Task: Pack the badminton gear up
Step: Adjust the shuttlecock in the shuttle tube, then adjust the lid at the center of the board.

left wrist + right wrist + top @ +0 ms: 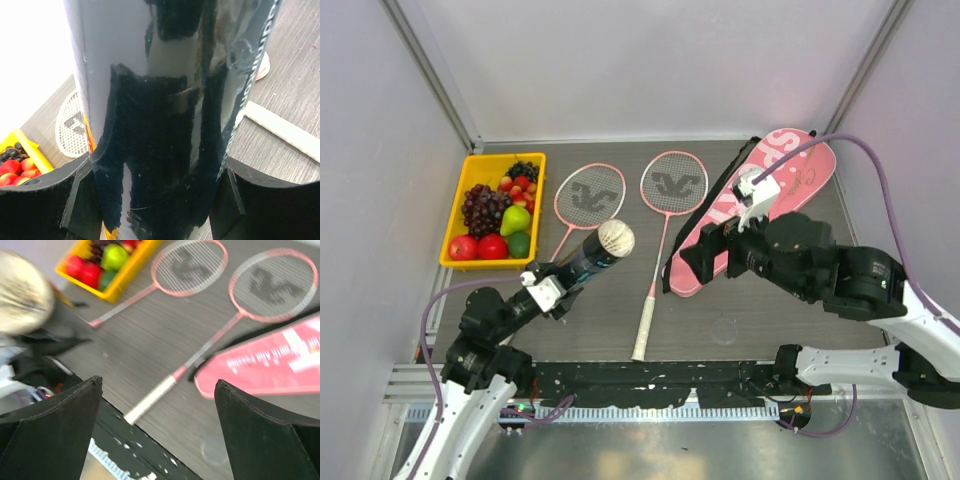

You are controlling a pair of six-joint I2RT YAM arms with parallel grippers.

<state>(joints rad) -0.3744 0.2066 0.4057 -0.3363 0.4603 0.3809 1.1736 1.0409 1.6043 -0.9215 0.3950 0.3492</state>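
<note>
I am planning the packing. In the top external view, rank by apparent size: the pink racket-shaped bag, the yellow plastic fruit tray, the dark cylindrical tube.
1. pink racket-shaped bag
2. yellow plastic fruit tray
3. dark cylindrical tube, raised in the left gripper; nearness may enlarge it

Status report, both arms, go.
Left gripper shut on long dark cylindrical tube, white feather shuttlecock at its tip. Right gripper open near pink racket-shaped bag. Two pink-framed rackets flat on table, unpacked.

Likely a robotics lab cell — blank pale walls (650, 60) and aluminium posts (433, 75) stand well beyond the right gripper (705, 250), a dark wood-grain table (600, 320) below it, a mounting rail (650, 385) behind.
</note>
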